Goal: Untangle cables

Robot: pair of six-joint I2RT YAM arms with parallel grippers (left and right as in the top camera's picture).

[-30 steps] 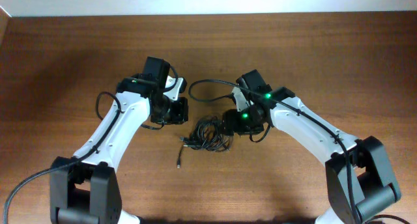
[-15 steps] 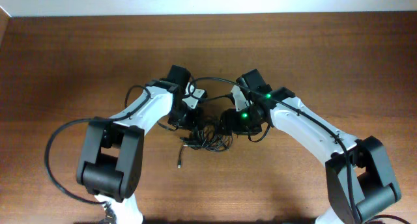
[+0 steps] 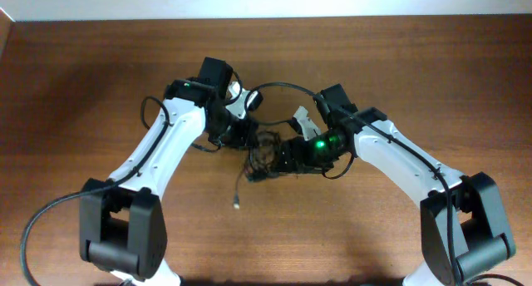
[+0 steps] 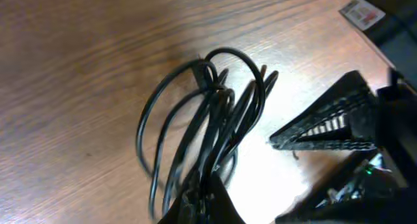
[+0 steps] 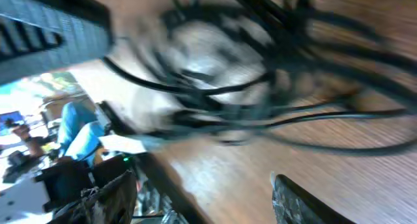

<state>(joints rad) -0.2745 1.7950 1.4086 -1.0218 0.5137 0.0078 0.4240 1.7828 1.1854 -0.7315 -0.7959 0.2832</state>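
Note:
The cables (image 3: 264, 159) are a small tangle of thin black cords held up above the wooden table between my two arms. One loose end with a small plug (image 3: 238, 204) trails toward the front. My left gripper (image 3: 247, 141) is at the tangle's upper left. In the left wrist view its fingers (image 4: 203, 208) are shut on several strands of the looped cords (image 4: 208, 120). My right gripper (image 3: 284, 158) is at the tangle's right side. In the right wrist view its fingers (image 5: 205, 201) are wide apart and empty, with the blurred cords (image 5: 260, 74) just ahead.
The brown wooden table (image 3: 100, 86) has a pale strip along its far edge. The right gripper's finger (image 4: 326, 126) shows close by in the left wrist view. Thicker black arm cables loop near both wrists.
My left arm swung in to the tangle and closed on it. The bundle shifted up and left, and the loose plug end moved slightly. My right gripper moved a little higher.

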